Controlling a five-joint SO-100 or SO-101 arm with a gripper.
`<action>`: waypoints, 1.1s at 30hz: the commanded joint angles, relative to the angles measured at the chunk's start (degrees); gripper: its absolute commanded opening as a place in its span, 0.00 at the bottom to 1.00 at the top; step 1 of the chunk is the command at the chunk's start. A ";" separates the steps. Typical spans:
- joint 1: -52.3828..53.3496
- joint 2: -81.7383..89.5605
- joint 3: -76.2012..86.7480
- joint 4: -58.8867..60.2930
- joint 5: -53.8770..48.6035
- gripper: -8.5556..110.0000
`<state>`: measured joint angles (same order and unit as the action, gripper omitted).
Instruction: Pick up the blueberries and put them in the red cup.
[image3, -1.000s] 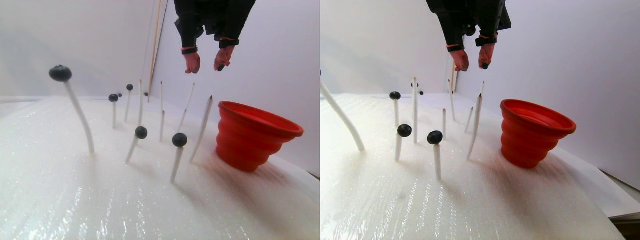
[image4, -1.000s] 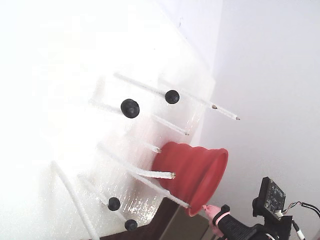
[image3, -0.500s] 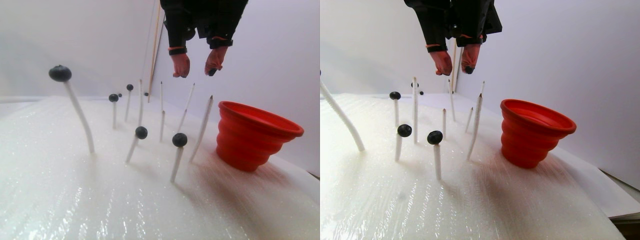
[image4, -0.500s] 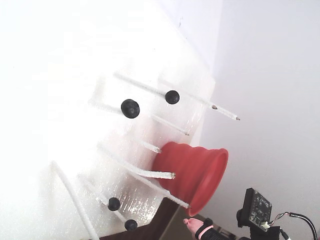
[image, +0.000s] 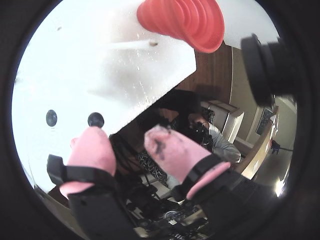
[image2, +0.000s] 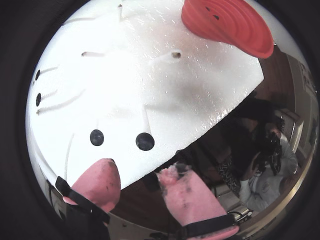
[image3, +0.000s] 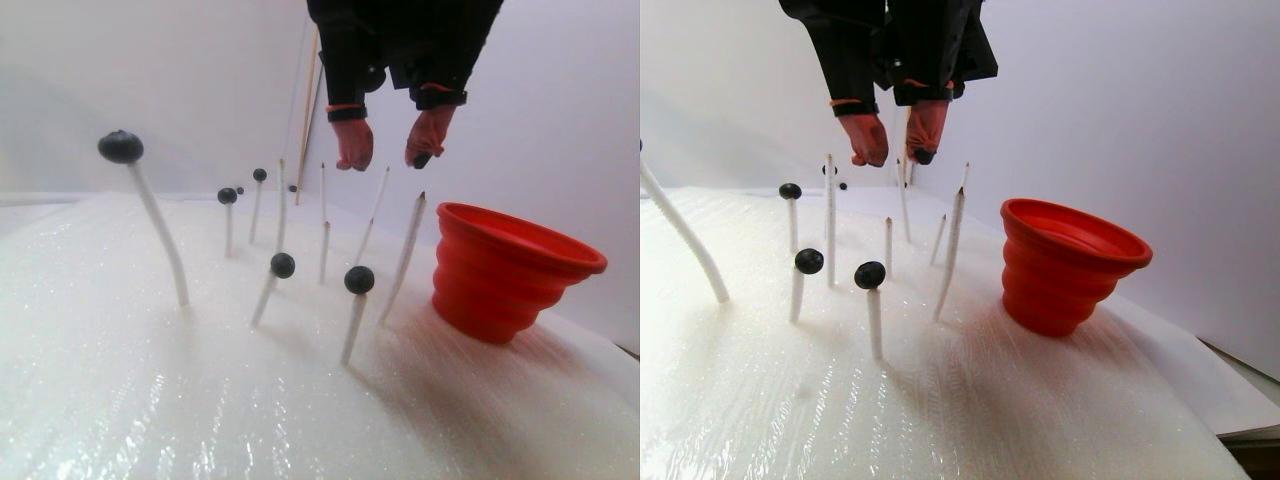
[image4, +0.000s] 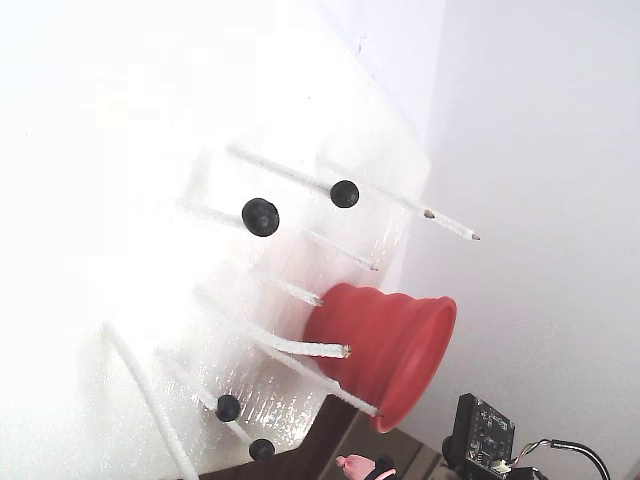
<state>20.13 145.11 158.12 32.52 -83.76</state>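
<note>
Above the white tabletop (image3: 150, 400), I hold the pink fingers (image3: 352, 143) spread and empty, high enough to clear the upright white rods (image3: 403, 258) carrying the blueberries (image3: 359, 279), with the red cup (image3: 510, 270) standing beside them.

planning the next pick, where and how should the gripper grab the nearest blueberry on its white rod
Pinch the blueberry itself across its round middle, coming down from above with the open gripper straddling it. It caps a thin, leaning white rod, so lifting up along the rod should free it.
</note>
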 joint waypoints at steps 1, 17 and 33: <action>0.09 0.44 -1.05 -0.09 1.05 0.20; 0.97 -10.02 -1.93 -6.24 0.79 0.20; -0.18 -17.84 -3.16 -9.58 0.62 0.20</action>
<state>20.04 127.44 157.85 23.91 -82.88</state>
